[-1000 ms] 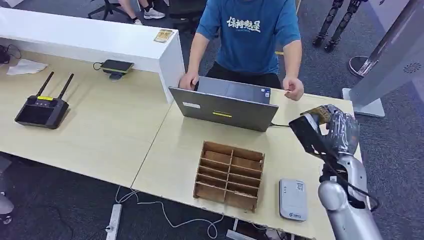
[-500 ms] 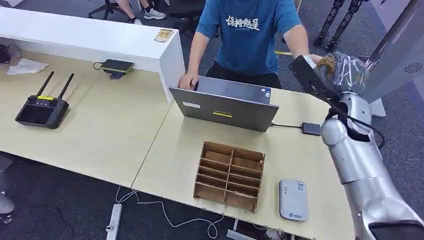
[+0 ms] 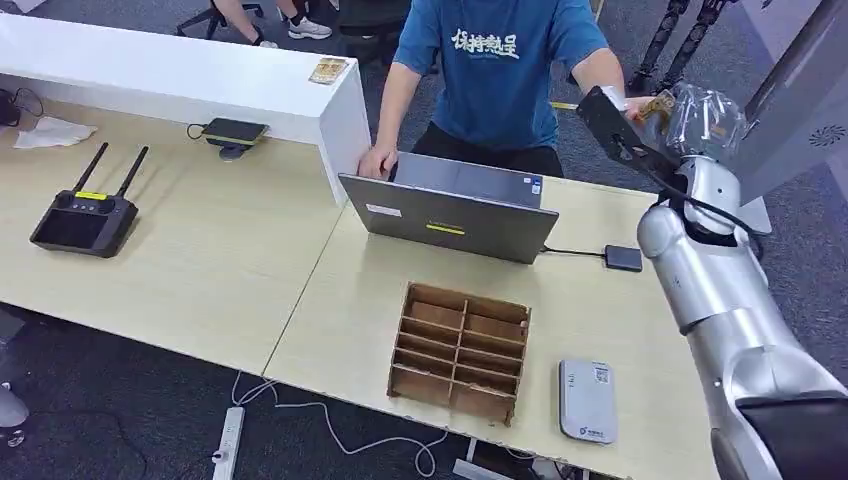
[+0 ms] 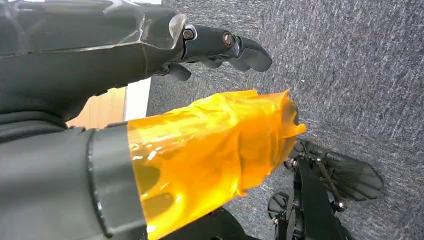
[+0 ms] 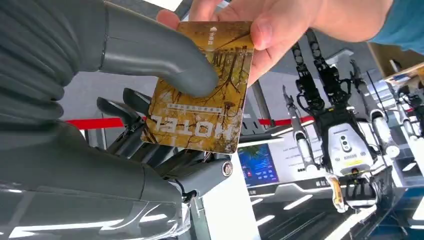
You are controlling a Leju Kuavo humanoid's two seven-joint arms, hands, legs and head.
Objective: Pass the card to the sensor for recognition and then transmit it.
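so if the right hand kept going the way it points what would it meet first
Most likely the person's hand, already pinching the far edge of the hotel card that the right hand holds out. Depth beyond that is unclear.

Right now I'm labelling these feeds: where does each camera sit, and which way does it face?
Head view: high on the body, facing down at the desk; right hand raised.
Left wrist view: behind the left hand, facing carpet.
Right wrist view: behind the right hand, facing the card, pinched by a person's hand.
Shared: head and right wrist views show the card.
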